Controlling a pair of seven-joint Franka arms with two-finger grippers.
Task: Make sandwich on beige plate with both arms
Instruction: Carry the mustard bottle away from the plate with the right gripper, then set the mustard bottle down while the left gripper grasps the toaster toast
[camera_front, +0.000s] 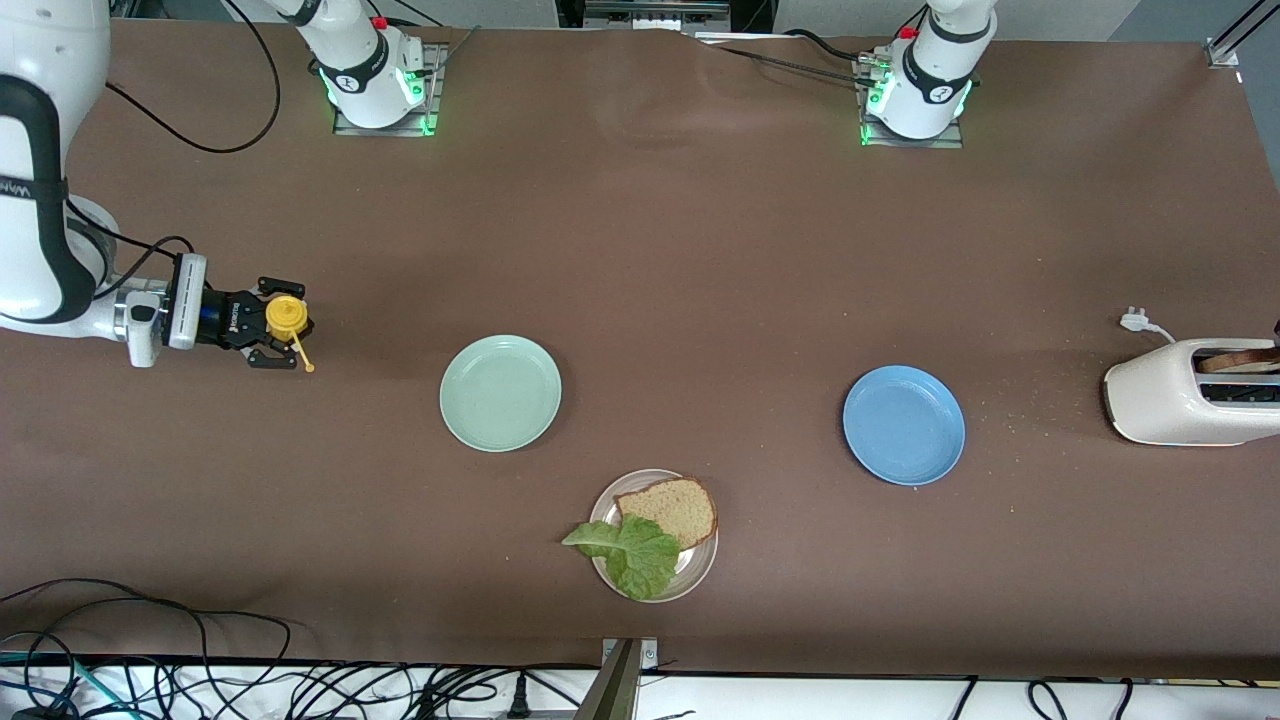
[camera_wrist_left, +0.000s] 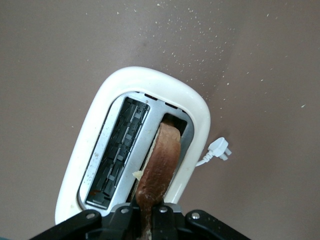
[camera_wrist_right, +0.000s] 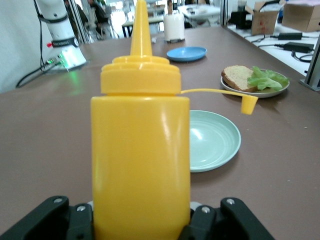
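**Second slice gripped in the toaster; the lift is the risky part**

The left claw (camera_wrist_left: 145, 220) is pinched onto the top crust of a toasted bread slice (camera_wrist_left: 161, 160) standing on edge in one slot of the white toaster (camera_front: 1180, 392) at the left arm's end of the desk. If it pulls at a slant, the slice could jam against the slot wall, tear at the crust, or drag the light toaster along. The grip looks narrow, though the contact itself is half hidden.

The slice stands upright, its long axis running along the slot.

On the beige plate (camera_front: 700, 575), nearest the front camera, lie a bread slice (camera_front: 675, 508) and a lettuce leaf (camera_front: 630, 555) overhanging the rim.

The right claw (camera_front: 268, 325) is moving, closed on an upright yellow squeeze bottle (camera_wrist_right: 140, 160), cap flipped open.
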